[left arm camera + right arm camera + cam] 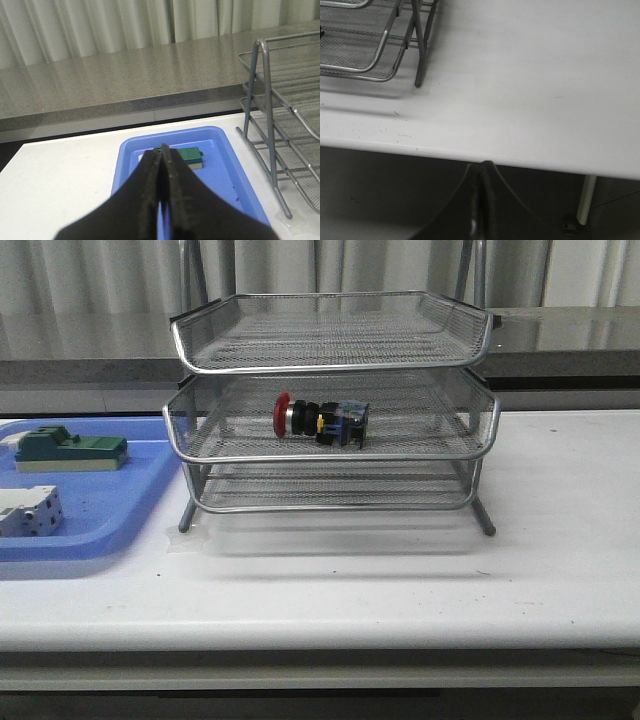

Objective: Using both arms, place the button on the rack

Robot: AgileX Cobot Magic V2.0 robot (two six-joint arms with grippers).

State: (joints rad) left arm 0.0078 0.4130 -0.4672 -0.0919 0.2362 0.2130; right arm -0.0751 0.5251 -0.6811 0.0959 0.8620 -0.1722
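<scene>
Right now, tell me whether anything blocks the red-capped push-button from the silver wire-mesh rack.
Nothing visible does. The red-capped push-button already lies on its side in the middle tier of the silver wire-mesh rack. The left pincer and right pincer are both shut, empty and clear of the rack.

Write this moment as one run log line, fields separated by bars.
button: lying in rack middle tier | left gripper: shut, empty, over blue tray | right gripper: shut, empty, at table edge
</scene>
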